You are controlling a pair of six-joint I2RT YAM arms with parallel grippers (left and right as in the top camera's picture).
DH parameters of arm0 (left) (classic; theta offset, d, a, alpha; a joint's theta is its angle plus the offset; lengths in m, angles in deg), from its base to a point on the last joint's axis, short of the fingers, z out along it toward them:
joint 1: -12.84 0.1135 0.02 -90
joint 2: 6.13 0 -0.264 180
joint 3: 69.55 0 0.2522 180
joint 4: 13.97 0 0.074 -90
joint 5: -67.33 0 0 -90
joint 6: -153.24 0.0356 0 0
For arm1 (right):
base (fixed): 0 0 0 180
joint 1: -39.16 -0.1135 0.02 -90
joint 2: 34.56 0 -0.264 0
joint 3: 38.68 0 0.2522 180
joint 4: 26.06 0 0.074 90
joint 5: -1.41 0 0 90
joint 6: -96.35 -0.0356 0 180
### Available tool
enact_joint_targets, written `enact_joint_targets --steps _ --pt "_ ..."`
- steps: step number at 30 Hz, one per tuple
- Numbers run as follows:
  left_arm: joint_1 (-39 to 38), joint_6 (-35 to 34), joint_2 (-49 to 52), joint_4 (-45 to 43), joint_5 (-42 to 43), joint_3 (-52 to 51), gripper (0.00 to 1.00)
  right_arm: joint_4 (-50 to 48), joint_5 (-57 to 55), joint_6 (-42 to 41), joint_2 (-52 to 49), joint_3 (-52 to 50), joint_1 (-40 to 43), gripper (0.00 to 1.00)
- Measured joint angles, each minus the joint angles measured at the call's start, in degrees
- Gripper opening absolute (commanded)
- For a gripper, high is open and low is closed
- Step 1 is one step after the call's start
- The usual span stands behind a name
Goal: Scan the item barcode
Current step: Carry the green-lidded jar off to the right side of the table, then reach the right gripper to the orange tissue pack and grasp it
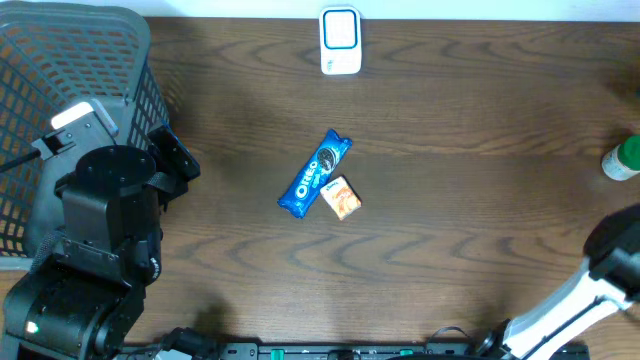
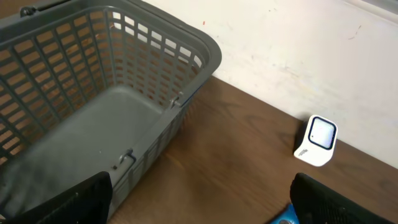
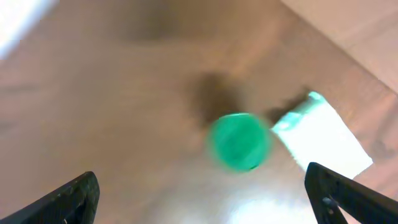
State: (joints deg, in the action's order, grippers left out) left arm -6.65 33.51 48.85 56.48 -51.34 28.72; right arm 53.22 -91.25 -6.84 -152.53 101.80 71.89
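So, overhead: the left gripper [image 1: 185, 165] hangs by the basket [image 1: 60, 90]. The Oreo pack [image 1: 315, 187] lies on the table well to the right of it, just beside an orange packet [image 1: 342, 197], with the scanner [image 1: 340, 42] farther off.

Left wrist: its fingers are spread wide and empty, the scanner ahead to their right.

Right wrist, blurred: the right gripper [image 3: 205, 202] is also wide and empty, with a green-capped bottle [image 3: 239, 142] below it.

No item seems picked yet. Next, a hand should close on the pack and turn its barcode toward the scanner.
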Motion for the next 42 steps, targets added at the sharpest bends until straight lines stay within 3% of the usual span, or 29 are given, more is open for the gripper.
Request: enact_joint_targets --steps 7,13,18,24,31,42 --pt "0.00 0.00 0.00 -0.02 0.00 0.00 0.92 8.81 15.98 1.14 10.01 1.97 -17.66 0.99" --pt "0.00 0.00 0.00 0.00 0.00 0.00 0.91 18.21 19.50 7.17 2.97 -0.81 -37.11 0.99" --pt "0.00 0.00 0.00 -0.02 -0.02 0.00 0.92 20.33 20.04 5.18 -3.02 -5.60 -49.66 0.99" --pt "0.00 0.00 0.00 -0.02 0.00 0.00 0.91 14.05 20.98 -13.53 -8.46 -8.66 -59.69 0.99" --pt "0.00 0.00 0.00 0.00 0.00 0.00 0.91 9.31 20.81 -35.04 -13.57 -12.94 -63.78 0.99" --pt "0.00 0.00 0.00 -0.02 0.00 0.00 0.92 10.27 13.55 -49.59 -14.29 -18.12 -66.18 0.99"
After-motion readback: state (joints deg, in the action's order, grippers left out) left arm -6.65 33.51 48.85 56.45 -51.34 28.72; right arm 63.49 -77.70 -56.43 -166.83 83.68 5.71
